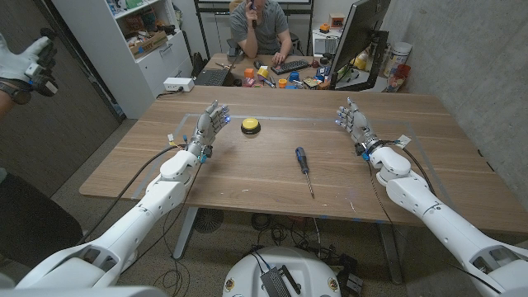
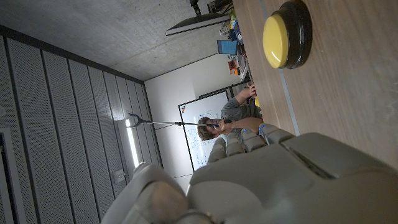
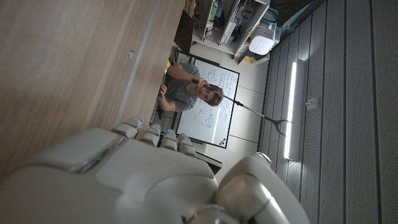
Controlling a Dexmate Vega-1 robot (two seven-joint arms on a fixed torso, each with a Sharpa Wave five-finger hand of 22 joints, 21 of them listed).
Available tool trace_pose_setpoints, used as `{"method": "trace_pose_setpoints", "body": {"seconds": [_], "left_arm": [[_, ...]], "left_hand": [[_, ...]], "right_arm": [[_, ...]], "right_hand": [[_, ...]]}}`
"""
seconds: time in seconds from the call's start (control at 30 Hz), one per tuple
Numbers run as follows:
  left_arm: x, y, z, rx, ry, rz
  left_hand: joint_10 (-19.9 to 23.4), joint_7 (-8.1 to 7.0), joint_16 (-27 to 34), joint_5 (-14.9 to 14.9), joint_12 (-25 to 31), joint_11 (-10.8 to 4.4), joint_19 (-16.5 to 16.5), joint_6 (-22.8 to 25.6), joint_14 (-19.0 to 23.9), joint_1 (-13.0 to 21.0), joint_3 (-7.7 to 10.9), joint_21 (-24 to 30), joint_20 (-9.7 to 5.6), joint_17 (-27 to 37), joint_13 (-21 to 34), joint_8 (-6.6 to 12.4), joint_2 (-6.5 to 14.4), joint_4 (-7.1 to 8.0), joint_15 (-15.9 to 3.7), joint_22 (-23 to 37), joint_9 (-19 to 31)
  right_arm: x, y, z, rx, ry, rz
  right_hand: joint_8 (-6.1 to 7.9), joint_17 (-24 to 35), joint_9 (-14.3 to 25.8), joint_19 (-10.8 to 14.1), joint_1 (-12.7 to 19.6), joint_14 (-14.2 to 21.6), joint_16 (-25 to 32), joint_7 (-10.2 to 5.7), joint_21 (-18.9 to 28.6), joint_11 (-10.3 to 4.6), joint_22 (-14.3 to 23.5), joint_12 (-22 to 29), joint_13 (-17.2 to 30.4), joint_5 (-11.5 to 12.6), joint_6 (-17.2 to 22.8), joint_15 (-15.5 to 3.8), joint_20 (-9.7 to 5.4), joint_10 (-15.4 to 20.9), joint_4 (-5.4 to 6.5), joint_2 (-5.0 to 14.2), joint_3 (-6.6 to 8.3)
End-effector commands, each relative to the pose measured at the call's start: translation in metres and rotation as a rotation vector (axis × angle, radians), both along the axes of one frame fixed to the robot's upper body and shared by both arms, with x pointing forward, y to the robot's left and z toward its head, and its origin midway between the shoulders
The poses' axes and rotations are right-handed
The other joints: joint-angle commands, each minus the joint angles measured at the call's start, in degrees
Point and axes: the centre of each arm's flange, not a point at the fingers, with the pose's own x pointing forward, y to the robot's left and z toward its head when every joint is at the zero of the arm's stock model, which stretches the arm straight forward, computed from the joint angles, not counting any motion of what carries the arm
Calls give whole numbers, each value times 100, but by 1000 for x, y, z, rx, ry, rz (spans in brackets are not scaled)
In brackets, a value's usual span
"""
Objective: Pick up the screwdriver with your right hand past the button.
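Well apart, right hand [image 1: 354,121] upright, fingers [image 1: 344,111] spread, screwdriver [image 1: 304,168] untouched.

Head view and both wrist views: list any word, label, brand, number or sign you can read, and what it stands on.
No text can be read.
Whiteboard behind the person: handwriting, too small and blurred.
Items on the far desk: labels too small.
Button, screwdriver, left hand, right hand: no markings visible.
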Motion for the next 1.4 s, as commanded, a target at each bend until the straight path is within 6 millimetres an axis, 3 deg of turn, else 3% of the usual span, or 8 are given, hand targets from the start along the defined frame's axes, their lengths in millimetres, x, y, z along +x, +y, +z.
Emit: {"method": "trace_pose_setpoints", "body": {"seconds": [0.03, 0.27, 0.53, 0.83, 0.93, 1.0, 1.07, 1.4], "left_arm": [[8, 2, -8, 4, 33, -17], [6, 2, -5, 5, 37, -21], [-6, 12, 16, 12, -5, 15], [-11, 14, 25, 40, -10, 30], [-12, 13, 28, 51, -12, 34], [-11, 12, 29, 54, -11, 32], [-9, 10, 30, 59, -7, 27], [-2, 4, 48, 119, 1, -3]], "left_hand": [[48, 7, 29, 41, 31, -11, 58, 38, 54, 48, 41, 30, -6, 8, 19, 27, 8, -10, -367, 10, 10], [53, 14, 27, 39, 32, -12, 61, 35, 49, 45, 42, 20, -11, 8, 18, 24, 11, -16, -369, 10, 10], [47, 18, 22, 37, 27, -5, 58, 55, 35, 43, 46, 5, 4, 8, 18, 30, 19, -25, -359, 11, 9], [53, 37, 20, 36, 28, -4, 62, 78, 31, 54, 57, -10, 1, 7, 18, 36, 34, -40, -349, 11, 9], [52, 41, 19, 35, 27, -9, 65, 82, 28, 61, 62, -14, -2, 6, 18, 36, 39, -48, -351, 11, 9], [51, 50, 20, 35, 26, 6, 68, 85, 32, 68, 67, -18, 0, 5, 18, 37, 43, -56, -348, 11, 9], [55, 52, 21, 34, 27, 13, 70, 90, 34, 73, 71, -21, 1, 5, 18, 38, 46, -62, -344, 11, 9], [81, 91, 27, 30, 35, 25, 107, 134, 55, 101, 92, -29, -9, 2, 17, 50, 68, -92, -321, 12, 9]], "right_arm": [[-5, -6, 5, -68, 10, -33], [-7, -7, 9, -84, 9, -39], [-20, -11, 22, -160, -9, -91], [-40, -11, 43, -247, -56, -155], [-49, -8, 49, -295, -71, -178], [-56, -5, 51, -327, -80, -203], [-63, -2, 52, -362, -84, -237], [-97, 23, 50, -614, -91, -364]], "right_hand": [[43, 21, 29, 55, 65, 34, 39, 58, 21, 4, 24, 32, 12, 43, -4, -13, 6, 30, -28, 10, 34], [42, 21, 29, 64, 76, 29, 38, 58, 1, 13, 25, 35, 12, 50, -20, -13, 4, 32, -43, 14, 31], [41, 20, 29, 88, 118, 18, 36, 67, -19, 15, 26, 30, 12, 63, -51, 6, 44, 14, -77, 19, 38], [53, 18, 30, 145, 253, 23, 39, 79, -41, 17, 27, 29, 14, 83, -95, 7, 88, -5, -175, 25, 71], [67, 16, 30, 209, 357, 55, 50, 89, -46, 14, 27, 44, 16, 100, -110, 17, 129, 24, -256, -3, 86], [99, 18, 32, 438, 601, 192, 89, 86, -38, 19, 33, 76, 21, 148, -124, 96, 226, 84, -438, -26, 130], [121, 23, 31, 653, 712, 327, 124, 93, -7, 28, 40, 133, 24, 180, -90, 76, 240, 225, -535, -67, 131], [156, 29, 33, 812, 879, 550, 165, 110, -37, 15, 47, 219, 30, 274, 19, 44, 236, 466, -683, -139, 119]]}}
